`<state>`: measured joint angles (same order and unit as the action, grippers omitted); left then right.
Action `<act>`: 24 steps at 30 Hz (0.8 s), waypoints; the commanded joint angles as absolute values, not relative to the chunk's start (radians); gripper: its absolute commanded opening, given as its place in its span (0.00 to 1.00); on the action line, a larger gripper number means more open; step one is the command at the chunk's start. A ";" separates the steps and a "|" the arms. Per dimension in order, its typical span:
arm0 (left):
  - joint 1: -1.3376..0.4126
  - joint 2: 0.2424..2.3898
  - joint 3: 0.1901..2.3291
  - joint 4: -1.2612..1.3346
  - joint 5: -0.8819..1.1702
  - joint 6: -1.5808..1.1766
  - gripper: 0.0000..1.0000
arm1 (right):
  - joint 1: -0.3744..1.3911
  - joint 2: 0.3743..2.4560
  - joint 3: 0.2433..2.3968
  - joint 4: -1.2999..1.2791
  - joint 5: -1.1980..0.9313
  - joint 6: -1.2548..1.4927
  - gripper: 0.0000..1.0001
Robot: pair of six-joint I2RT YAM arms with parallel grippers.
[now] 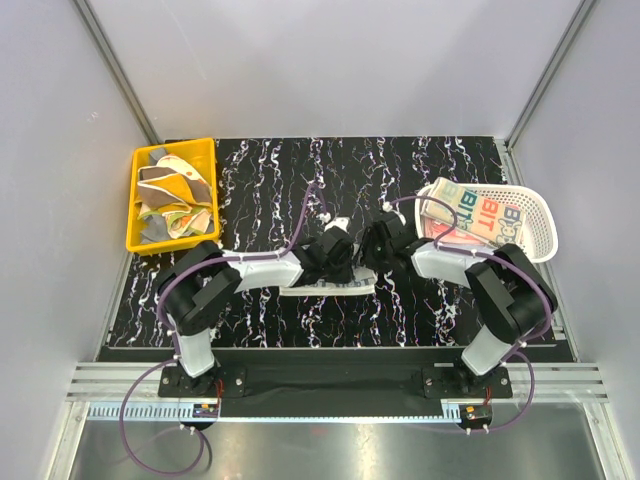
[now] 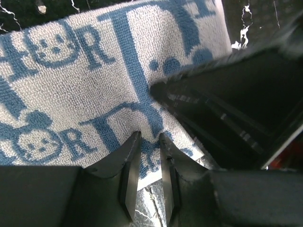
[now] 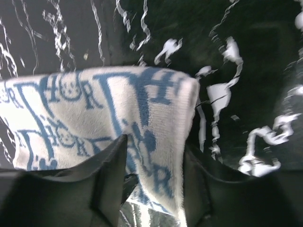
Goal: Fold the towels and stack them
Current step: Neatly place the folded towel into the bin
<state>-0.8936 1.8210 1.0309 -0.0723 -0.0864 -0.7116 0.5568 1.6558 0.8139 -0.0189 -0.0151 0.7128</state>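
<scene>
Partway imo: folded towels (image 1: 480, 215) sit in the basket (image 1: 545, 228), a heap (image 1: 172, 200) waits in the bin (image 1: 135, 245), and the blue-white towel (image 2: 71, 94) lies on the table (image 1: 450, 170), left gripper (image 2: 147, 142) pinched narrow on its edge, right gripper (image 3: 154, 146) half-wide astride a corner, can't tell if it's gripping.

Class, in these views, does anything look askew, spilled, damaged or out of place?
Nothing is spilled or damaged. The white basket sits crooked at the right edge of the table, its rim seeming to overhang it. The towels in the yellow bin lie in a crumpled heap.
</scene>
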 commanded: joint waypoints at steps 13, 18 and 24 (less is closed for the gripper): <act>-0.899 1.431 1.141 -0.379 -0.186 -0.681 0.29 | 0.609 1.556 0.922 -0.337 0.257 0.554 0.00; -0.884 1.275 1.158 -0.526 -0.213 -0.606 0.30 | 0.592 1.519 1.102 -0.515 0.399 0.396 0.00; -0.856 1.137 1.094 -0.595 -0.180 -0.542 0.31 | 0.508 1.540 1.302 -0.638 0.468 0.206 0.00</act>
